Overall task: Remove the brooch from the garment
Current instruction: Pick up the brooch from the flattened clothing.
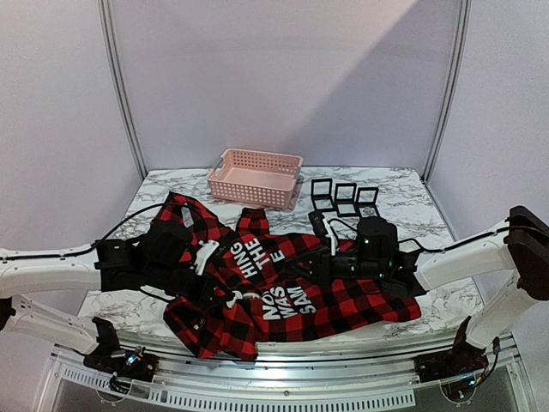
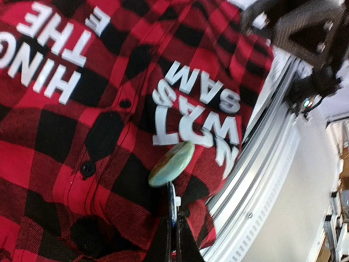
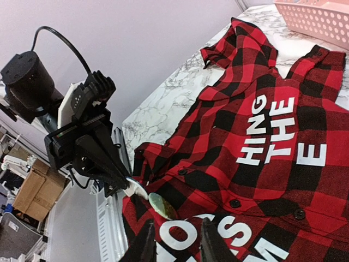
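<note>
The red-and-black plaid garment (image 1: 343, 313) with white lettering lies spread on the marble table (image 1: 429, 206). It fills the left wrist view (image 2: 65, 142) and the right wrist view (image 3: 256, 103). A pale green oval brooch (image 2: 172, 164) stands off its lower front near the letters; it also shows in the right wrist view (image 3: 161, 206) and as a small pale spot in the top view (image 1: 235, 297). My left gripper (image 2: 174, 240) is shut on the brooch's thin clasp just behind the oval (image 1: 221, 290) (image 3: 117, 183). My right gripper (image 3: 177, 245) is open, fingers well above the lettering beside the brooch (image 1: 310, 269).
A pink perforated basket (image 1: 255, 176) stands at the back of the table, also in the right wrist view (image 3: 316, 19). Three small black open frames (image 1: 345, 199) stand to its right. The table's metal front rail (image 2: 262, 180) runs close below the shirt's hem.
</note>
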